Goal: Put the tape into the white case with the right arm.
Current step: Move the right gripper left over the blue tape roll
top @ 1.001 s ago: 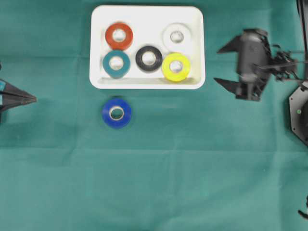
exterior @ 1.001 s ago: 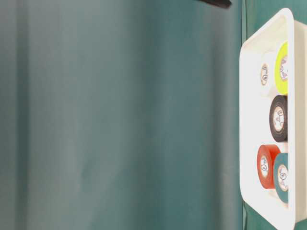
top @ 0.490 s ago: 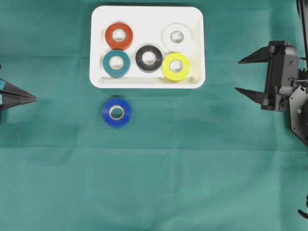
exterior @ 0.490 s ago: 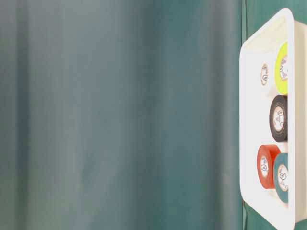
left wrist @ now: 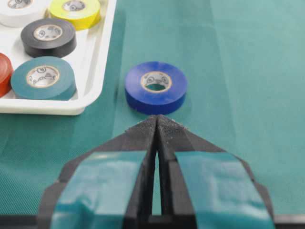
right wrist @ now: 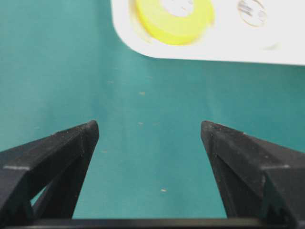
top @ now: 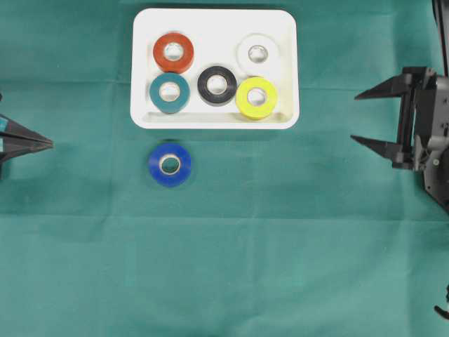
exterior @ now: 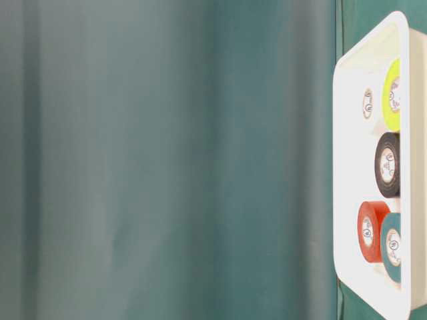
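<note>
A blue tape (top: 169, 165) roll lies flat on the green cloth just below the white case (top: 214, 21), outside its rim. My right gripper (top: 354, 118) hovers far right of the case, open, its two black fingers pointing left with nothing between them. In the right wrist view the right gripper (right wrist: 148, 126) frames bare cloth, with the case (right wrist: 286, 47) corner and a yellow roll (right wrist: 174, 19) ahead. My left gripper (top: 50, 144) rests at the left edge, shut. In the left wrist view the left gripper (left wrist: 157, 117) points at the blue tape (left wrist: 156, 87).
Several rolls sit inside the case: red (top: 173, 52), teal (top: 169, 92), black (top: 217, 85), yellow (top: 256, 97), white (top: 257, 53). The table-level view shows the case (exterior: 347, 167) on the right. The right arm's base (top: 438, 175) stands at the right edge.
My right gripper has drawn back to the right, away from the case, staying open. The blue tape and the left gripper have not moved.
</note>
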`<state>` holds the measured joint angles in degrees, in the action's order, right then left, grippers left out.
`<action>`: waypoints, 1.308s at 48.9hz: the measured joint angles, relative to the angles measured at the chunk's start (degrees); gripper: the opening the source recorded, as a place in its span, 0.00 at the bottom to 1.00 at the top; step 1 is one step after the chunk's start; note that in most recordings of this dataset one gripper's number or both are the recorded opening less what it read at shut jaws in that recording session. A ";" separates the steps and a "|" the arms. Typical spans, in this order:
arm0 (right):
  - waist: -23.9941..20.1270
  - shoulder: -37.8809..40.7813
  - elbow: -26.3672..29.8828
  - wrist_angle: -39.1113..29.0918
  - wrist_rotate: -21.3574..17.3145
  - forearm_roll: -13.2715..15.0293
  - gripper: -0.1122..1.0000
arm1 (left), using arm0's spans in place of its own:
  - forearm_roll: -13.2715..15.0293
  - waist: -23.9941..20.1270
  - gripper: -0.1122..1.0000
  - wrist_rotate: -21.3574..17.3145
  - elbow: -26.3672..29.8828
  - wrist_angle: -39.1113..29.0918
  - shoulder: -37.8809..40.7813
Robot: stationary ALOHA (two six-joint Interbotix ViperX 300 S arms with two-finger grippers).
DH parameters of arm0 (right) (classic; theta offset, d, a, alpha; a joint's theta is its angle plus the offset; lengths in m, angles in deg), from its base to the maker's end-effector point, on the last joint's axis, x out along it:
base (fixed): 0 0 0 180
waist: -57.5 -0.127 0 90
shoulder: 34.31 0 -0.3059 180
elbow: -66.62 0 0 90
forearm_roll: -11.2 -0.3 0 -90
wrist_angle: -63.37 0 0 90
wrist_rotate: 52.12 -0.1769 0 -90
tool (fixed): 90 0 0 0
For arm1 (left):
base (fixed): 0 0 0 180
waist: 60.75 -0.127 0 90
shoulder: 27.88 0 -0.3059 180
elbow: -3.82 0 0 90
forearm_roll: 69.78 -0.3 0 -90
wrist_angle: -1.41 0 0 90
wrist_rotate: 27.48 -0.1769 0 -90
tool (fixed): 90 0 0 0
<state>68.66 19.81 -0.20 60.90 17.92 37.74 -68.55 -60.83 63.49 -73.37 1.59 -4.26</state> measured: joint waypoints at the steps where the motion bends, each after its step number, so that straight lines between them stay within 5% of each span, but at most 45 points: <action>1: -0.88 0.09 0.00 0.09 0.00 -0.09 0.70 | 0.00 0.00 0.10 0.00 0.09 0.00 0.00; 13: -11.60 0.26 0.00 0.18 -0.35 0.00 0.70 | 0.00 0.00 0.10 0.00 0.00 0.00 0.00; 30: -12.22 7.38 3.08 2.20 -2.29 0.09 0.69 | 0.00 0.00 0.10 0.00 0.00 0.00 0.00; 45: -12.22 24.08 14.06 6.33 -1.58 0.70 0.69 | 0.00 0.00 0.10 0.00 0.00 0.00 0.00; 64: -13.36 46.32 34.63 7.21 -1.49 1.41 0.69 | 0.00 0.00 0.10 0.00 0.00 0.00 0.00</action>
<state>55.30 66.13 34.43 68.11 16.43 39.14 -68.55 -60.83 63.49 -73.37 1.59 -4.26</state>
